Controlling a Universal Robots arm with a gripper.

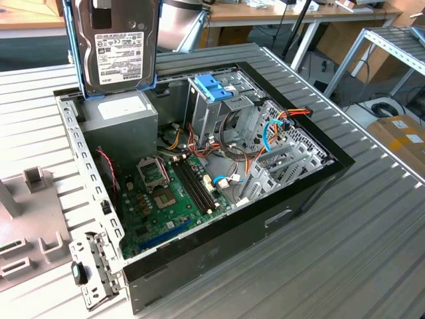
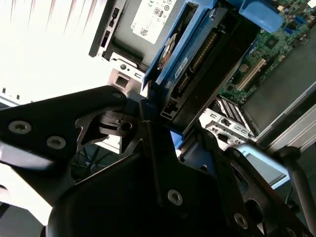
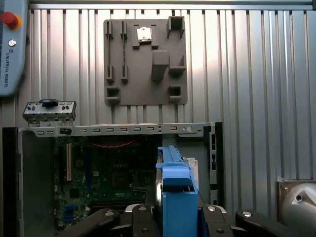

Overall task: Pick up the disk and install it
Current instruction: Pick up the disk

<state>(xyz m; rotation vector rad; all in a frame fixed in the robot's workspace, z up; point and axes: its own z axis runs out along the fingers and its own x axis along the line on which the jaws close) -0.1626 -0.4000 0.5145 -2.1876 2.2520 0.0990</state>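
The disk [image 1: 118, 46], dark grey with a white label and blue side rails, hangs upright above the far left corner of the open computer case [image 1: 312, 193] in the exterior view. It is just over the grey power-supply box [image 1: 123, 123]. In the second wrist view my gripper [image 2: 173, 126] is shut on the disk [image 2: 197, 74], with the black fingers [image 2: 148, 133] pressing its two sides. In the first wrist view the disk's blue rail [image 3: 176, 195] stands edge-on in my gripper [image 3: 177, 217]. The metal drive cage with the blue handle [image 1: 216, 90] sits inside the case, to the exterior view's right of the disk.
The motherboard [image 1: 166, 199] lies on the case floor, with bundled cables [image 1: 265, 133] beside the cage. A grey fixture plate [image 3: 144, 61] lies on the ribbed metal table [image 1: 372, 232], and a small metal flap is hinged open on the case's edge. A teach pendant [image 3: 11, 44] rests at the table's edge.
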